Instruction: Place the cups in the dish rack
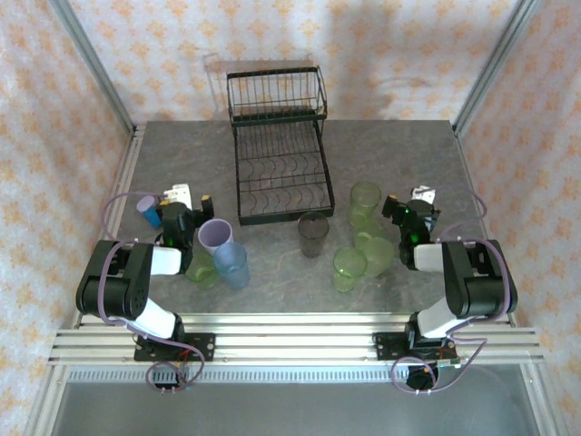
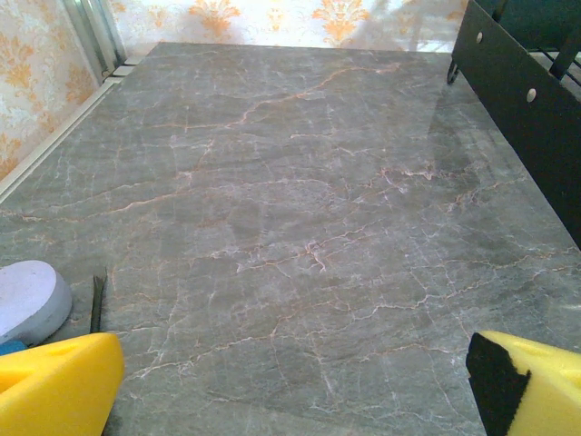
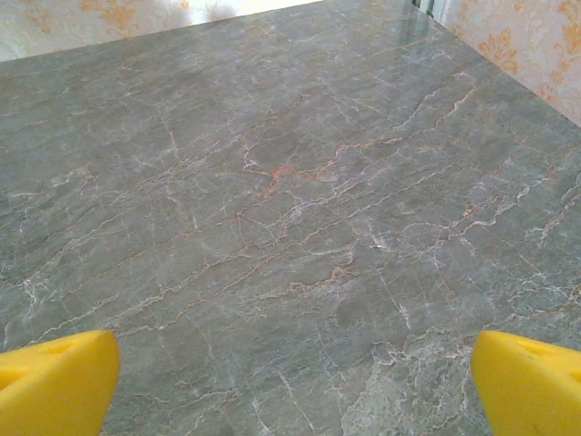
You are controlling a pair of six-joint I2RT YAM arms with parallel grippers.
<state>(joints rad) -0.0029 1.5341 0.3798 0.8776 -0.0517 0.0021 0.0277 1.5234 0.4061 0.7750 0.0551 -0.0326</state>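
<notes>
Both arms sit folded by the near edge of the table (image 1: 399,150). The left gripper (image 2: 290,391) has its yellow fingers (image 2: 59,381) spread wide over bare marble, with nothing between them. The right gripper (image 3: 295,386) is spread just as wide and is also empty.

The rack (image 1: 277,168) stands at the middle of the far edge, basket end farthest from me. Every cup I can see stands on the table. A lavender cup (image 1: 214,234), a blue cup (image 1: 231,263) and a green cup (image 1: 201,270) bunch together toward the near left corner, beside the left arm. The grey cup (image 1: 313,233) is just off the rack's near end. Several green cups (image 1: 349,269) cluster toward the near right, beside the right arm. A small cylinder (image 1: 147,209) stands near the left edge.
</notes>
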